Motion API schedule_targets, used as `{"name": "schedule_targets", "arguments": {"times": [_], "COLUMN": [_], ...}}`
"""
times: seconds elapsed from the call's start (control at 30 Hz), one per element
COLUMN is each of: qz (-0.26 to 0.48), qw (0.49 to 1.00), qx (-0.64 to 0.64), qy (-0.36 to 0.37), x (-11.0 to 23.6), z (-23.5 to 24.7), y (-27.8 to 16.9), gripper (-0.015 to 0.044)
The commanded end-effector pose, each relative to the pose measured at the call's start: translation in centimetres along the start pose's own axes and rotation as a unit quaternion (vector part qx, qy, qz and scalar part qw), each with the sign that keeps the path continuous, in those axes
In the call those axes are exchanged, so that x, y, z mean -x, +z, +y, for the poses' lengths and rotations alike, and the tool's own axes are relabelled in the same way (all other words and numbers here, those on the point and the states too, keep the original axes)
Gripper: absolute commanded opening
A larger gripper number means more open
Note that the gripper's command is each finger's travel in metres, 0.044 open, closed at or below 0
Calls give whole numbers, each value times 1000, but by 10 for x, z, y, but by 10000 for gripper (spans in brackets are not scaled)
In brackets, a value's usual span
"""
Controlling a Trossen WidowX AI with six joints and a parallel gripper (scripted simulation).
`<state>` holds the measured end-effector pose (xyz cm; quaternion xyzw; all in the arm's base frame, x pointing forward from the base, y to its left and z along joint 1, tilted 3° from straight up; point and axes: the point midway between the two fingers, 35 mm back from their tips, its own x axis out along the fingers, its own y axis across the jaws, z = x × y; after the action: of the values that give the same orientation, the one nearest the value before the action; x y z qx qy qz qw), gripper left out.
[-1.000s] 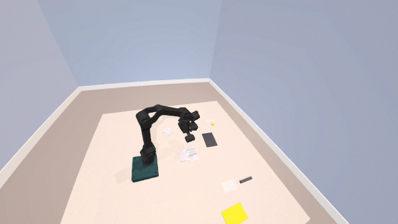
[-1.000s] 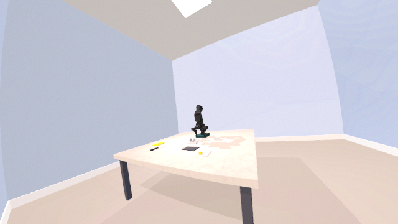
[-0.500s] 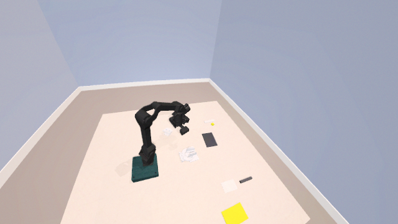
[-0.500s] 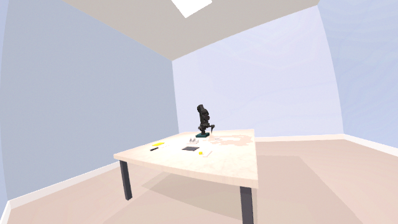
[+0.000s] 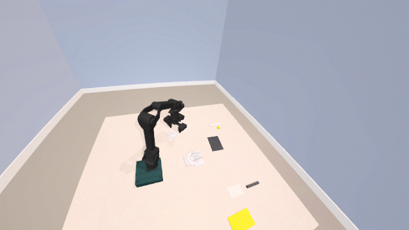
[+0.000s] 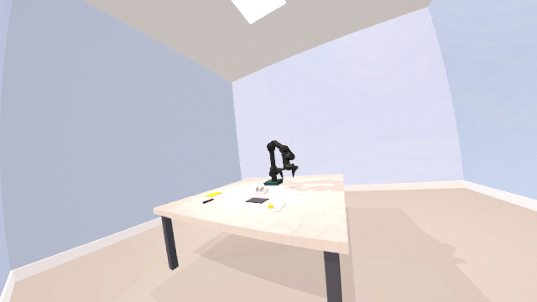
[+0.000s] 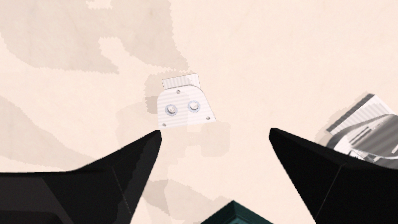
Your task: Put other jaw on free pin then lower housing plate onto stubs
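The white housing plate (image 5: 172, 135) (image 6: 292, 187) (image 7: 183, 107) lies on the table, with two large round holes and small corner holes showing in the wrist view. My gripper (image 5: 175, 128) (image 6: 288, 178) (image 7: 214, 133) is wide open and empty, high above the table near the plate. In the wrist view the plate lies beyond the left fingertip. The white base with the jaws (image 5: 193, 158) (image 6: 259, 190) (image 7: 370, 140) stands nearer the arm's front, and is cut off at the wrist view's right edge. Two jaws show on it; whether their teeth mesh is too small to tell.
A dark flat mat (image 5: 215, 143) (image 6: 257, 200) lies beyond the jaw base. A yellow cube (image 5: 218, 127) (image 6: 270, 206) lies beside a white bar (image 5: 215, 124). A white square (image 5: 235, 191), a dark bar (image 5: 252, 184) and a yellow sheet (image 5: 241, 219) lie farther off.
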<state>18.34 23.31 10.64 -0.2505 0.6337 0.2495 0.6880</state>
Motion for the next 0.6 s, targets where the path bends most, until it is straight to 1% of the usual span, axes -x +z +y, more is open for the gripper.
{"name": "schedule_targets", "arguments": {"times": [0.0, 0.1, 0.27, 0.43, 0.57], "qz": [1, 4, 4, 4, 4], "qw": [999, 998, 998, 998, 998], "qx": [46, 68, 70, 70, 70], "qy": [-1, -2, -2, -2, -2], "x": [5, 7, 6, -28, -33], "z": [24, 35, 36, 36, 36], "y": [-4, -7, -8, -8, -8], "gripper": [440, 440, 440, 440, 440]}}
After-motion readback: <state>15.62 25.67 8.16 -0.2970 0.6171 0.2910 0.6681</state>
